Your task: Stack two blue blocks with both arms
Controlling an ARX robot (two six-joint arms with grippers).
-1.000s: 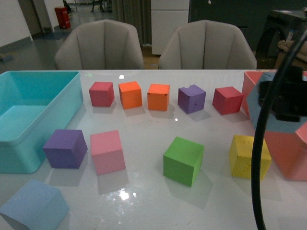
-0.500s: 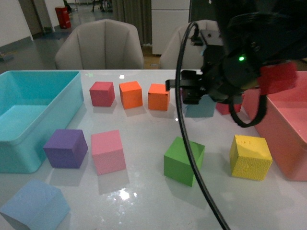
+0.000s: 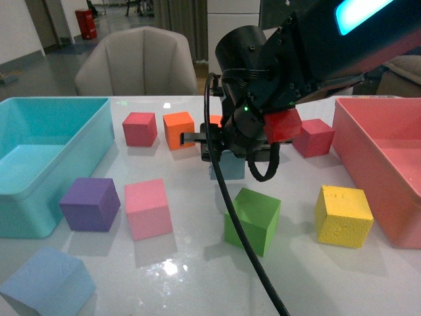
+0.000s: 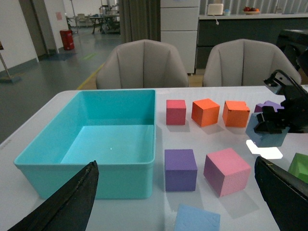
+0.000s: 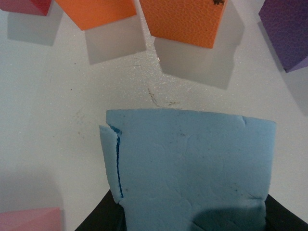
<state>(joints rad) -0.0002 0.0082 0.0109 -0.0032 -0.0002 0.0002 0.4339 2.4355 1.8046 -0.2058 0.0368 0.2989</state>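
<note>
Over open table (image 3: pixel 187 181) near green cube (image 3: pixel 252 220), right hand (image 3: pixel 227 155) tight on blue block (image 3: pixel 228 171); left hand (image 4: pixel 175 166) wide.

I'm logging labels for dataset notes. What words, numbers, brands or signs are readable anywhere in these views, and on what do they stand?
No text can be read anywhere.
Foam cubes, such as the blue block: plain faces, no print.
Turquoise tub and pink tub: no label visible.
Pinkish sign on the far wall: too small and blurred to read.
Red object on the far floor: no legible marking.
</note>
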